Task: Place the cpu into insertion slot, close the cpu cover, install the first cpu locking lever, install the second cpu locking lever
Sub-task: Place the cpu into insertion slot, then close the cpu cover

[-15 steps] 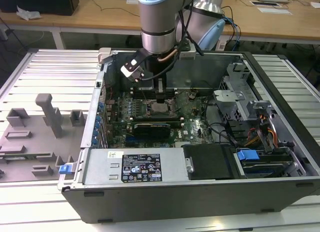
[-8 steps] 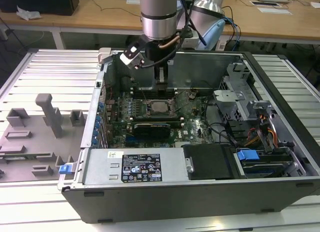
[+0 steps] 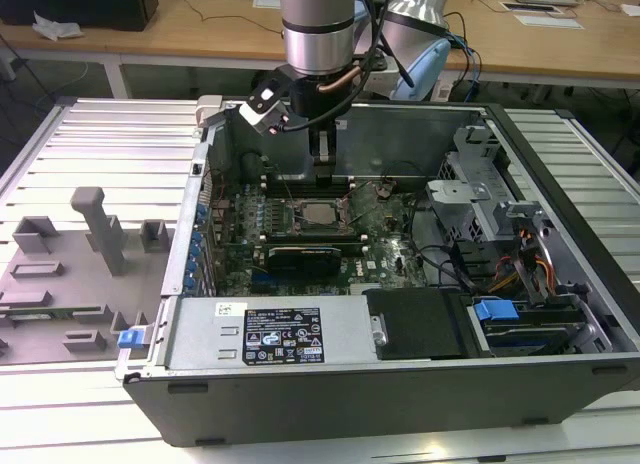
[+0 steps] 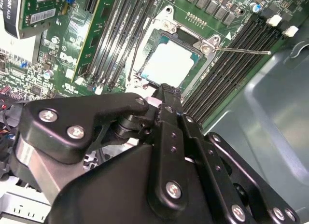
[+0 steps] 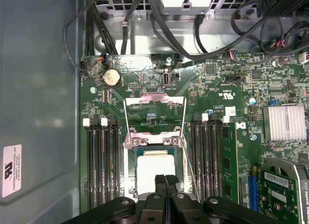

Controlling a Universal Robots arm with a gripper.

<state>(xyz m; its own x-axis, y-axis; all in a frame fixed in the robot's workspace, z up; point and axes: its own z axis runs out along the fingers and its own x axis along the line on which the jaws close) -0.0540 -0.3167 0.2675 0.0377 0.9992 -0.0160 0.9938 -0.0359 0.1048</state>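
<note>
The cpu (image 5: pixel 147 170): small pale silvery square, lies flat, face up, inside the socket. The cpu cover (image 5: pixel 154 101): thin silver frame w/ open window, seems raised at socket's rim, not down on cpu.

The cpu (image 5: pixel 155 167): pale silvery metal face, matt, smooth. The cover (image 5: pixel 152 141): thin bright sheet metal, slight glare. The lever (image 4: pixel 241 50): bare steel wire, shiny. The gripper (image 5: pixel 165 178): black, matt, smooth, with polished screw heads. The board (image 5: pixel 217 89): green, glossy lacquer. The heatsink (image 5: pixel 285 122): finned bare metal. The case wall (image 5: pixel 38 89): grey sheet metal, satin. The arm (image 3: pixel 318 24): silver metal, soft sheen. The desk (image 3: pixel 200 29): light wood.
</note>
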